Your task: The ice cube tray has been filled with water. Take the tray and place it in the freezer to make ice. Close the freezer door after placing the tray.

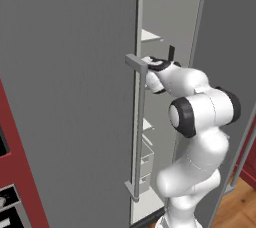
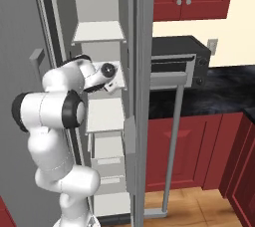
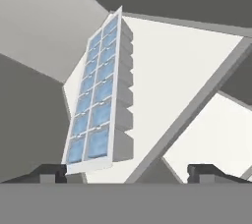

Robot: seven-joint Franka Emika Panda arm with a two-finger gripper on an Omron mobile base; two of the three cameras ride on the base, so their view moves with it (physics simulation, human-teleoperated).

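Observation:
The ice cube tray point(image 3: 96, 100), white with pale blue water point(image 3: 98, 142) in its cells, lies on a white shelf point(image 3: 172, 70) inside the freezer point(image 1: 170, 17). My gripper point(image 3: 128, 173) is open just short of the tray's near end, which sits close to the left fingertip point(image 3: 49, 171). Nothing is between the fingers. My arm reaches into the freezer point(image 2: 99, 2) at mid height, with the hand point(image 1: 159, 64) over a shelf; the hand point(image 2: 107, 71) hides the tray there. The freezer door point(image 1: 227, 32) stands open on the right, seen edge-on as the freezer door point(image 2: 142, 71).
The plain grey door point(image 1: 70, 72) with its bar handle point(image 1: 136, 127) is close on the arm's left. Shelves and drawers point(image 2: 107, 154) fill the freezer below the hand. A dark toaster oven point(image 2: 177, 64) sits on a black counter beyond the open door, above red cabinets point(image 2: 199, 146).

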